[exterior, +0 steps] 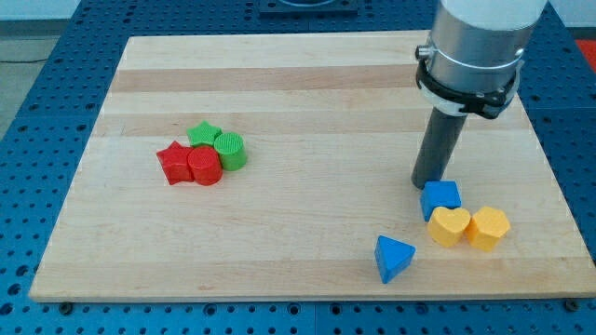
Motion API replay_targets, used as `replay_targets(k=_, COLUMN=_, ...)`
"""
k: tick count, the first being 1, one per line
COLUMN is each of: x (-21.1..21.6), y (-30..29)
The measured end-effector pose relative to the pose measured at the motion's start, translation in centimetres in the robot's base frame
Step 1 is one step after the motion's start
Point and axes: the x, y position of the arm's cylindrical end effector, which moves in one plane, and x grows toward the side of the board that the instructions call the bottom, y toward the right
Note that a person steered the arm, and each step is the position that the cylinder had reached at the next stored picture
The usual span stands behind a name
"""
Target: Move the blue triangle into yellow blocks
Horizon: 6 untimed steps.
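A blue triangle [393,257] lies near the view's bottom, right of centre. To its right sit a yellow heart [449,226] and a yellow hexagon [488,228], touching each other. A blue cube-like block [440,198] rests just above the yellow heart, touching it. My tip [428,183] stands at the upper left edge of that blue block, above and to the right of the blue triangle, a short gap away from it.
At the view's left a cluster holds a red star [173,162], a red cylinder [204,167], a green star [203,136] and a green cylinder [229,151]. The wooden board [307,84] lies on a blue perforated table.
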Motion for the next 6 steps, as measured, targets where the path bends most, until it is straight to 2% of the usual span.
replay_targets(k=1, x=0.8, y=-5.1)
replay_targets(k=3, x=9.1, y=-12.0)
replay_targets(k=4, x=12.2, y=-12.1)
replay_targets(k=6, x=10.4, y=-6.4)
